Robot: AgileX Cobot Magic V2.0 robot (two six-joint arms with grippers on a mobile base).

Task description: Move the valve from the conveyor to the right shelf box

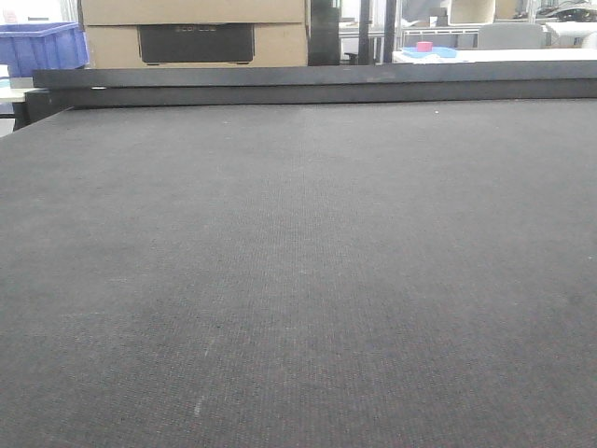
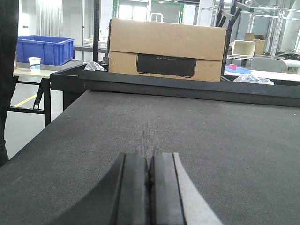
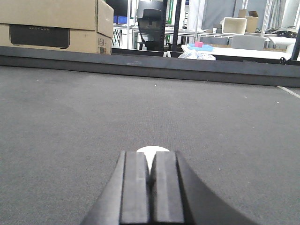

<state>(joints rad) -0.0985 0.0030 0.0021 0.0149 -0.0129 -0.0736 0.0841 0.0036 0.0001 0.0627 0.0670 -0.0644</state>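
The conveyor [image 1: 298, 261] is a wide dark grey woven belt with a dark rail [image 1: 317, 84] along its far edge. It fills the front view, and no valve shows on it there. Neither gripper is in the front view. In the left wrist view my left gripper [image 2: 149, 157] is shut and empty, low over the belt [image 2: 187, 122]. In the right wrist view my right gripper [image 3: 150, 154] is shut, low over the belt [image 3: 93, 112]. A small white round patch [image 3: 152, 150] lies just past its fingertips; I cannot tell what it is. The shelf box is out of view.
Beyond the rail stand a large cardboard box [image 1: 194, 33] and a blue bin [image 1: 42, 47]. The left wrist view shows the same box [image 2: 166, 49], the blue bin [image 2: 44, 49] and a paper cup [image 2: 34, 63] on a side table. A table with small items [image 3: 201, 46] stands far right.
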